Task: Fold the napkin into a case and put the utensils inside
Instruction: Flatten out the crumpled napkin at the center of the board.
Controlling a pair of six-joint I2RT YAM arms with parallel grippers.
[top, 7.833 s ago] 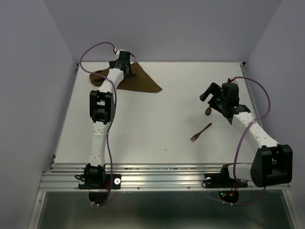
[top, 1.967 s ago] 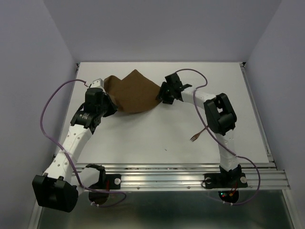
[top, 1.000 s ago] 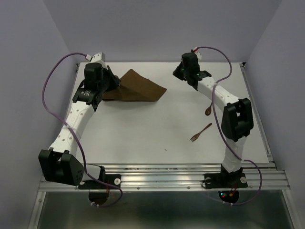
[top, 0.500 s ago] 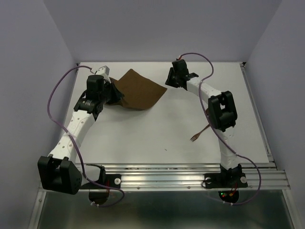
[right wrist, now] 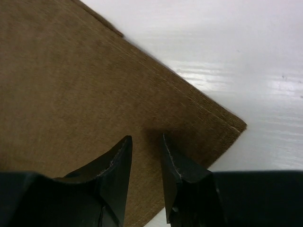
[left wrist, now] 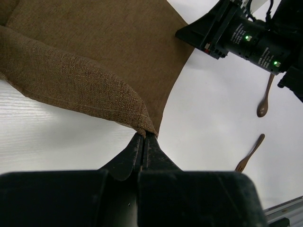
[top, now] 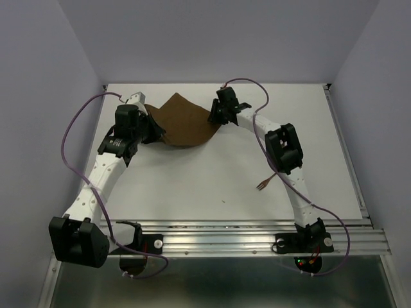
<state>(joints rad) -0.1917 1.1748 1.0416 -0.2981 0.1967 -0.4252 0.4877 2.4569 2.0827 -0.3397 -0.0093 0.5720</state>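
The dark brown napkin [top: 186, 122] lies at the back left of the table, loosely doubled over, with a raised fold [left wrist: 71, 90] along its left side. My left gripper [top: 156, 133] is shut on its near left corner [left wrist: 144, 135]. My right gripper [top: 214, 117] hovers open just above the napkin's right corner [right wrist: 208, 127], with cloth under both fingertips and nothing between them [right wrist: 146, 138]. In the left wrist view the spoon [left wrist: 263, 103] and fork [left wrist: 249, 153] lie on the table to the right. From above, only the fork's tines [top: 263, 184] show. The right arm hides the spoon.
The white table [top: 212, 179] ends at lavender walls at the back and sides. A metal rail [top: 218, 234] with both arm bases runs along the front. The right arm's elbow [top: 282, 147] stretches over the utensils' area.
The right arm swung from the back of the table down to the napkin's right corner and its jaws partly closed. The left gripper took hold and drew the cloth slightly nearer.
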